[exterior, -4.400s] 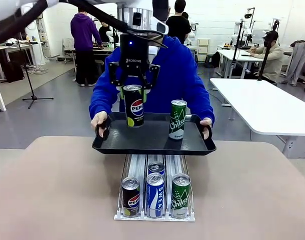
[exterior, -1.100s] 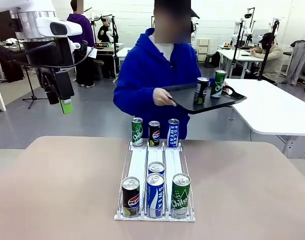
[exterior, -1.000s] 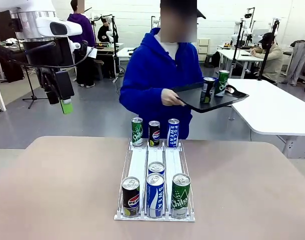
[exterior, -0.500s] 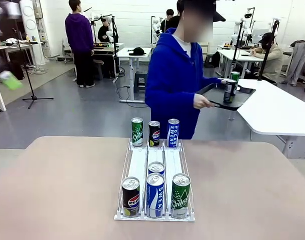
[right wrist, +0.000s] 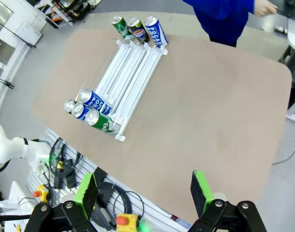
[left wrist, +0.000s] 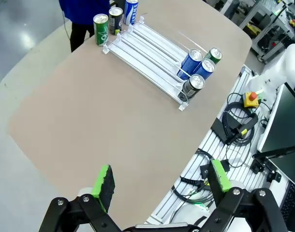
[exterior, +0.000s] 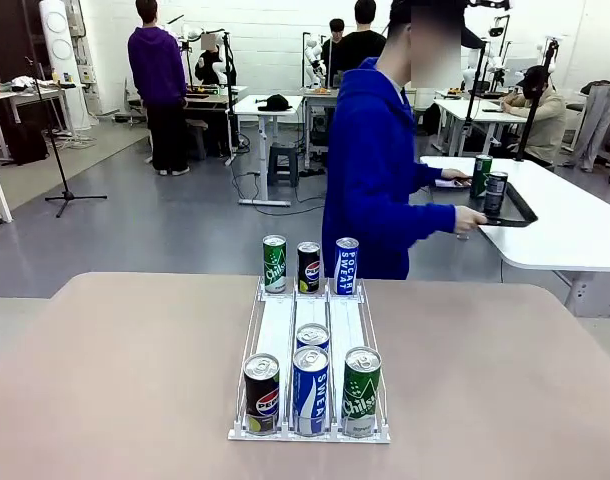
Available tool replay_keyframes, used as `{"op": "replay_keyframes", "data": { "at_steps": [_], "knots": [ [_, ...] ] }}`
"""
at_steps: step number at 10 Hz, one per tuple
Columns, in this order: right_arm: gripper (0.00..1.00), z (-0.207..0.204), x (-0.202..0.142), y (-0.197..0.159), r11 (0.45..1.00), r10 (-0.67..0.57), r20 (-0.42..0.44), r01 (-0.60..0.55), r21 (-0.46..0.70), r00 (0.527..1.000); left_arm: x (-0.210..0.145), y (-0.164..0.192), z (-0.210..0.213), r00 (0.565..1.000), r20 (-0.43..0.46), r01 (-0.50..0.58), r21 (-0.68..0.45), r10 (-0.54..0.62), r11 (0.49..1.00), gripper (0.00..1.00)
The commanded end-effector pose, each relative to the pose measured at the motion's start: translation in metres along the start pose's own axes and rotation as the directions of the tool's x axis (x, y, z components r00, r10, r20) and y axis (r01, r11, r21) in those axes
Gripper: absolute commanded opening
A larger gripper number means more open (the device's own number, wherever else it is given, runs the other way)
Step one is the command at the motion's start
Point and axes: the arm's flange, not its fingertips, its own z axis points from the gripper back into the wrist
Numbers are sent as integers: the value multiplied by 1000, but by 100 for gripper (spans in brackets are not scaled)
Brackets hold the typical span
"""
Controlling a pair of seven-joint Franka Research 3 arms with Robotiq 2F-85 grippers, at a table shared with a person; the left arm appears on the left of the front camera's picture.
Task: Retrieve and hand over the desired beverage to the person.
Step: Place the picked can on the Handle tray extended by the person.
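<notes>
Beige table (exterior: 105,380) cleared of arms, delivery looking complete.
Both I'm holding high to either side of the can rack (exterior: 311,340): left gripper (left wrist: 159,182) and right gripper (right wrist: 145,187) gaping, empty, while the person (exterior: 377,170) is setting the tray (exterior: 515,208) with the Pepsi can (exterior: 496,192) aside, beyond it.

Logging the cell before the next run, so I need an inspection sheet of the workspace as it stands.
Surface: tan table, bare apart from the rack.
Job's things: clear can rack; three cans at its far end, four at the near end. Person in blue is turned away, holding a black tray with two cans over a white table.
Clutter: nothing seen.
Grippers: left gripper open, empty, high above the table; right gripper likewise.
Cables: bundles beside the table edge.
Surroundings: other people, benches and a tripod behind.
</notes>
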Motion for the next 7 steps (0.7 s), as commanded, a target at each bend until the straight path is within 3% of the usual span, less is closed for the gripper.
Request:
{"op": "replay_keyframes", "data": {
  "at_steps": [1, 7],
  "knots": [
    [100, -2, 1, 0, 1000, 11, 11, -12, 26, 1000, 4, -5, -2, 1000, -22, 18, 6, -18, 1000, 100],
    [100, -2, 1, 0, 1000, 11, 11, -12, 26, 1000, 4, -5, -2, 1000, -22, 18, 6, -18, 1000, 100]
  ]
}}
